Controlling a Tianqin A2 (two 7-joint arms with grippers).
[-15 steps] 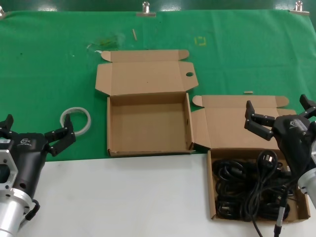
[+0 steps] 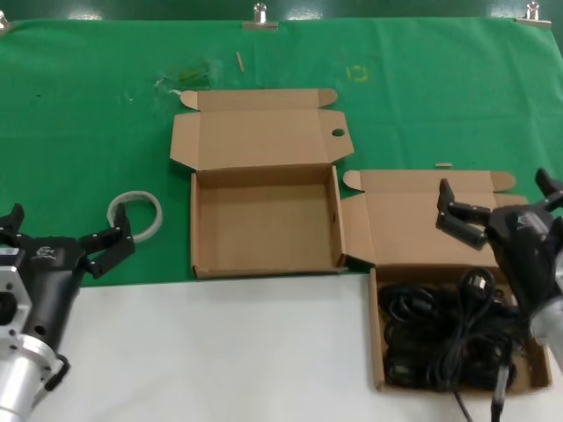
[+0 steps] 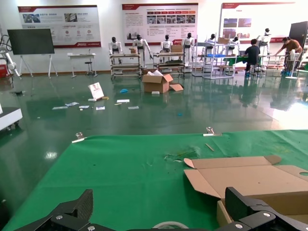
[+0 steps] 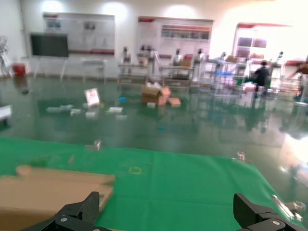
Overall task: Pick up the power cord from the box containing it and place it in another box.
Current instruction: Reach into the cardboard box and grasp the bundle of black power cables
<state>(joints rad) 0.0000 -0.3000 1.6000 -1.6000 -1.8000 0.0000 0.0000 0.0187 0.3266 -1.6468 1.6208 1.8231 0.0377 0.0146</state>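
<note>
Hovering above the power cord (image 2: 449, 338) in its box (image 2: 413, 233), right gripper (image 2: 501, 204) with fingers apart; left gripper (image 2: 62, 236) likewise apart, parked beside the empty box (image 2: 264, 220)

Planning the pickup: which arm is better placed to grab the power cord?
Right. The right gripper hangs open over the box holding the power cord; the left gripper sits far off, beyond the empty box.

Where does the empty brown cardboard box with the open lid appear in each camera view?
Head view: empty brown cardboard box at centre, on the green cloth.
Left wrist view: its open lid at lower right.
Right wrist view: lid at lower left.
Shared landmark: the green cloth.
</note>
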